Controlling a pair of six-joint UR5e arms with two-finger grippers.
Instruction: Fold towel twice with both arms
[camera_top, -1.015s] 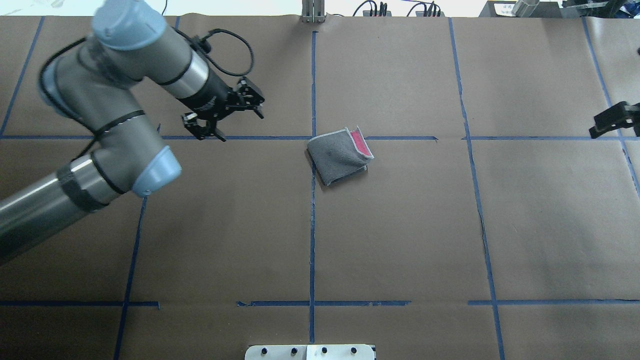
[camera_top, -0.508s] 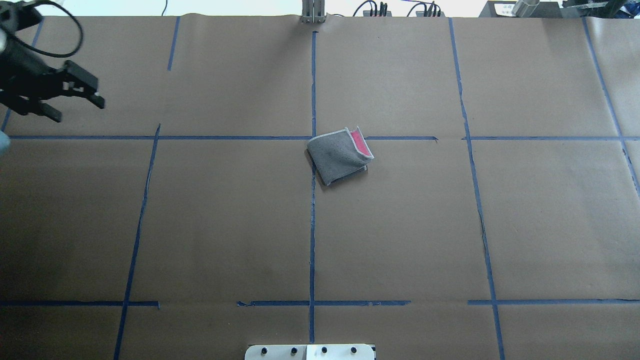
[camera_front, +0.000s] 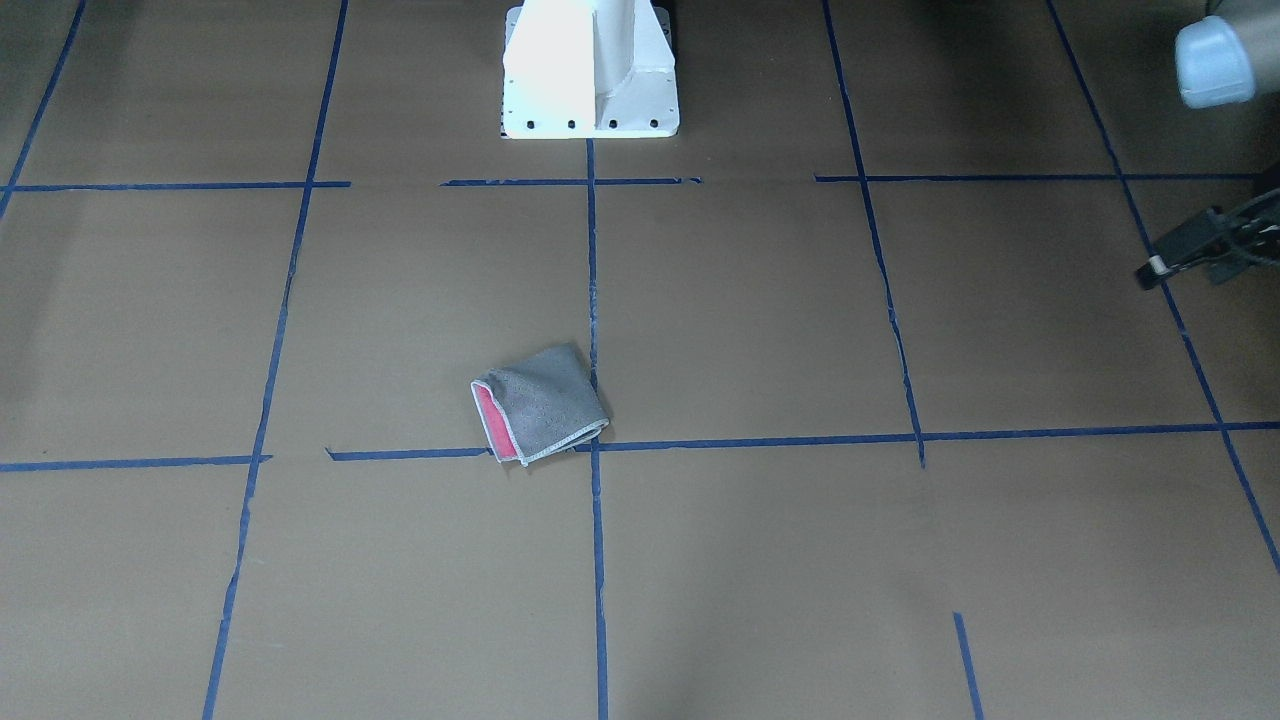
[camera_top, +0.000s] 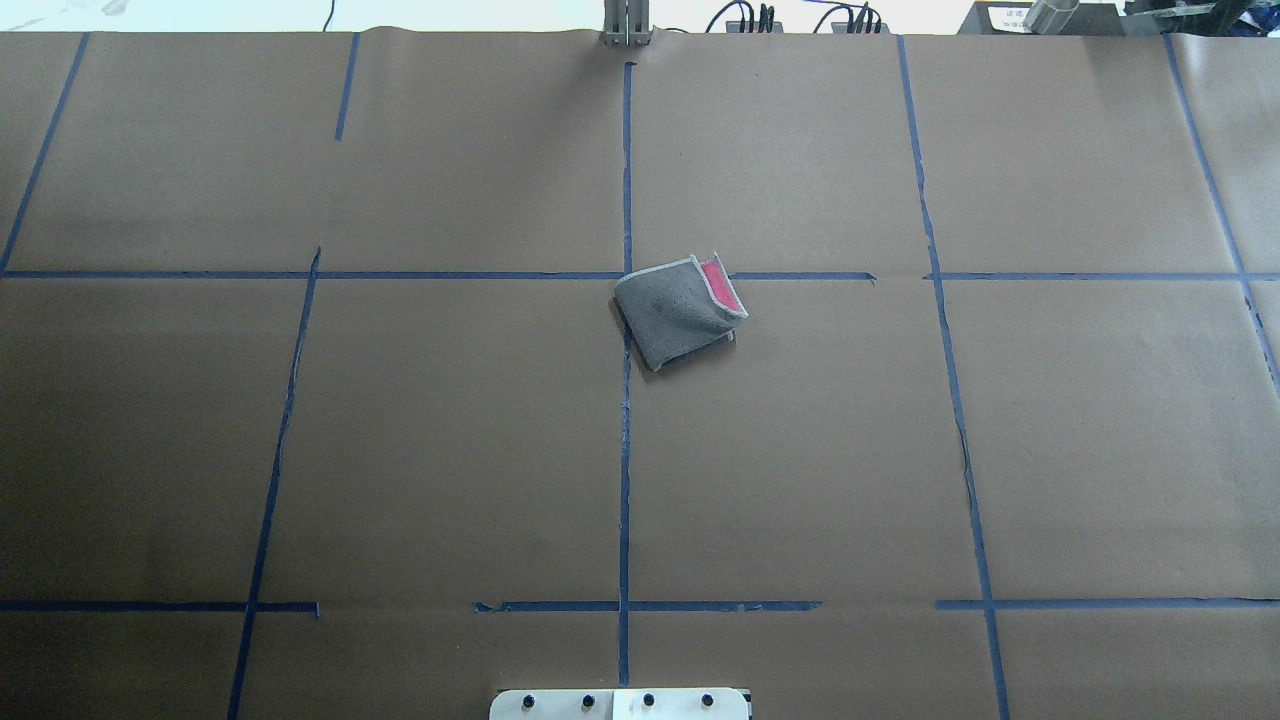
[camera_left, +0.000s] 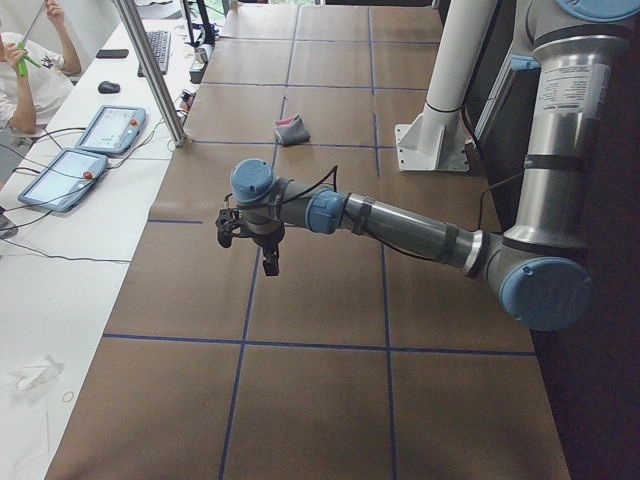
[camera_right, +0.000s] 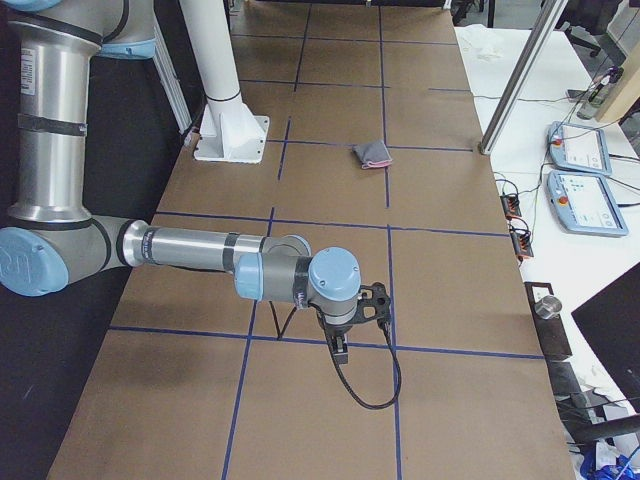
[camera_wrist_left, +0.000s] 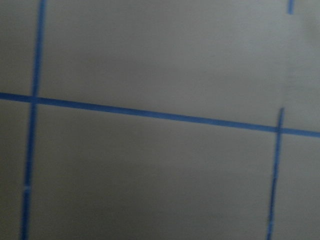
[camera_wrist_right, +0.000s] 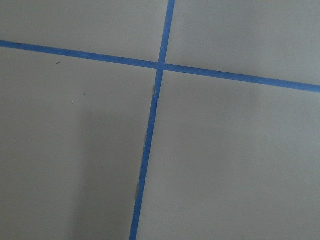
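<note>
Since a second ago, your left gripper (camera_left: 248, 246) has swung out of the overhead view, and the right gripper (camera_right: 357, 322) has gone too. Both are open. From both, the towel (camera_top: 678, 315) lies well apart, inward at the table's middle, and the left one looks the nearer. It rests folded, grey face out, skewed to the tape lines (camera_top: 625, 450), its pink strip on the right gripper's side. Only taped paper lies between; the white pedestal (camera_front: 590, 70) stands aside.
</note>
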